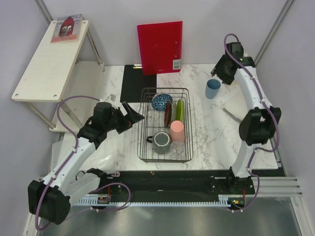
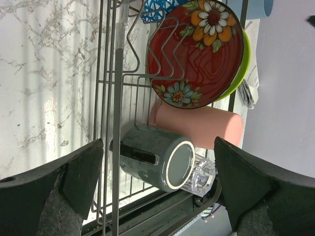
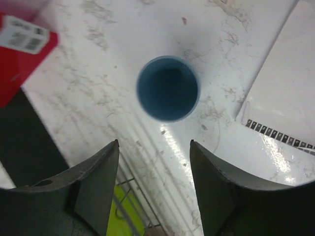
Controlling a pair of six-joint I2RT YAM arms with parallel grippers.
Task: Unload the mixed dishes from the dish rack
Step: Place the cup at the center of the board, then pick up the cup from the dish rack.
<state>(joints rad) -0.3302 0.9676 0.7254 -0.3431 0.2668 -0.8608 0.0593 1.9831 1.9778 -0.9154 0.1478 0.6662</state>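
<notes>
- The right gripper (image 3: 153, 147) hangs with jaws apart above the blue cup (image 3: 168, 88), which stands unloaded on the table (image 1: 209, 142), outside the rack (image 1: 140, 128).
- The left gripper (image 2: 157, 147), jaws wide and empty, faces the grey mug (image 2: 155, 158) in the rack, probably to take it next.

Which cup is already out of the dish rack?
The light blue cup, upright on the marble table right of the black wire rack; the pink cup and dark grey mug sit inside.

Nothing legible in any view

A white sticker (image 1: 176, 64) sits on the lower corner of the red board (image 1: 160, 46) — the right wrist view shows barcode-like bars on it, too blurred to read. The book (image 1: 68, 27) on the shelf (image 1: 44, 69) has a picture cover — any lettering is too small to read.
</notes>
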